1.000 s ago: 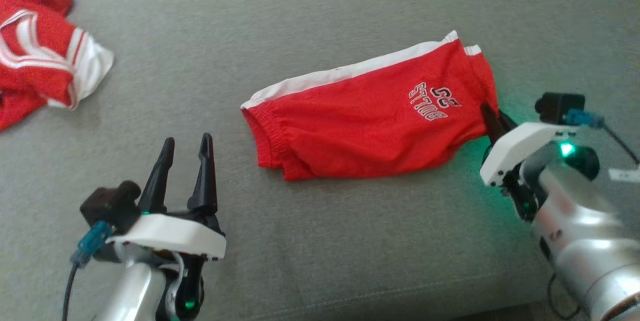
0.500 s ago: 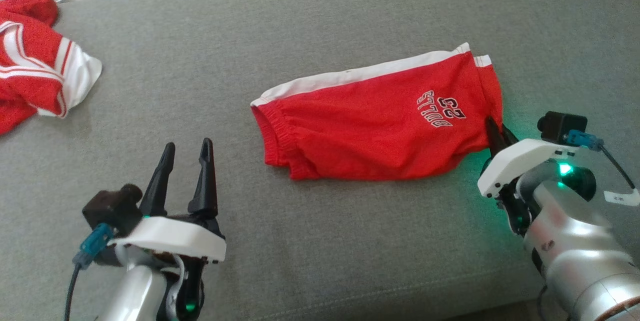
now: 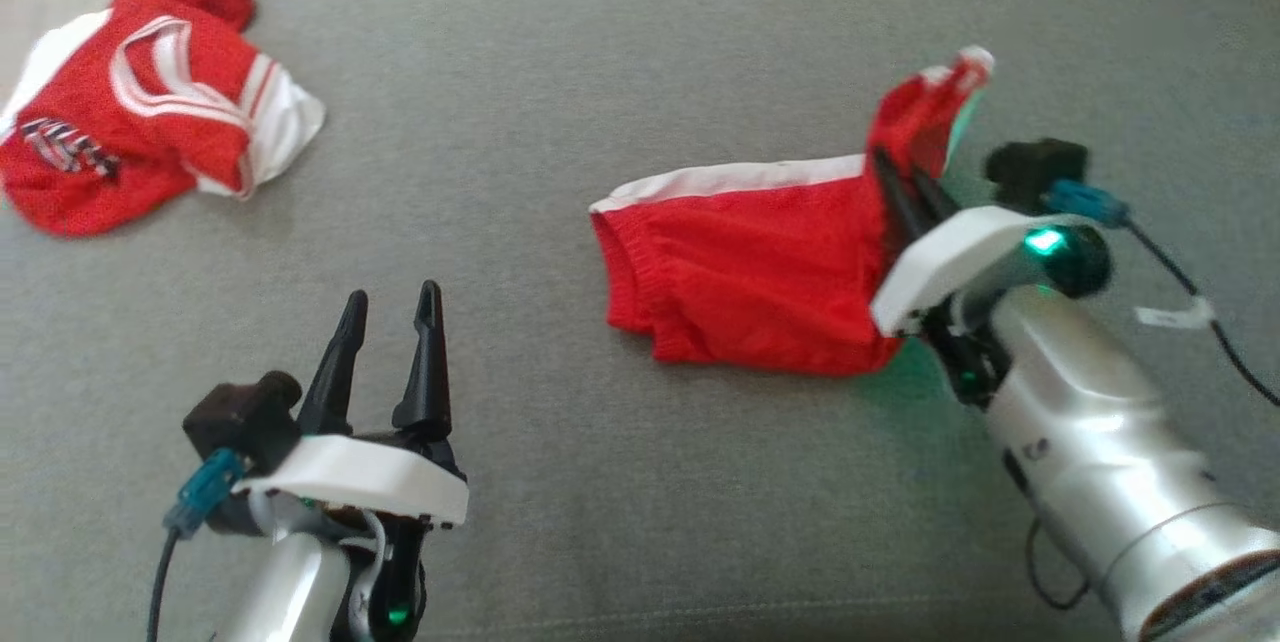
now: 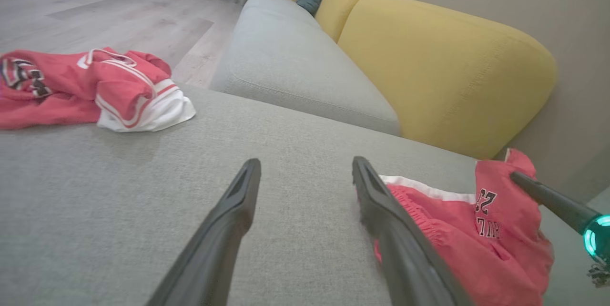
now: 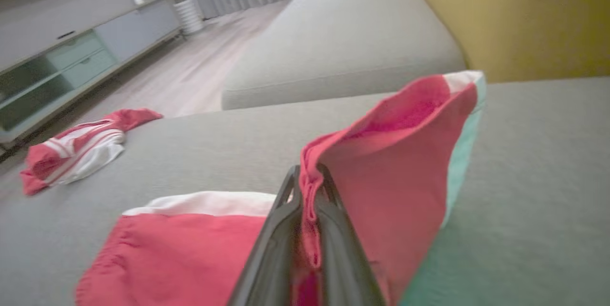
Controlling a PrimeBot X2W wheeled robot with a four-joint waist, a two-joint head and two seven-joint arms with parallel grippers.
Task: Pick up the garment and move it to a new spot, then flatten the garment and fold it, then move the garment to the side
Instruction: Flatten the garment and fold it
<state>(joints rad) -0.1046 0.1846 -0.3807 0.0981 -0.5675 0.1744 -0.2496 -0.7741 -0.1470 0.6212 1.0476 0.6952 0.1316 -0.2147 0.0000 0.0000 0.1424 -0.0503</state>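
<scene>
Here, right gripper [image 3: 893, 167] pinches one end of the red shorts [image 3: 740, 282], raised off the cushion [image 3: 600, 72]; left gripper [image 3: 392, 294] open, empty.

A crumpled red-and-white jersey [image 3: 140, 137] lies on the grey sofa seat [image 3: 600, 522].

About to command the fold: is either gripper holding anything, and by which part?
The right gripper is shut on the red shorts, pinching the edge of their raised leg end; the left gripper is open, holding nothing.
</scene>
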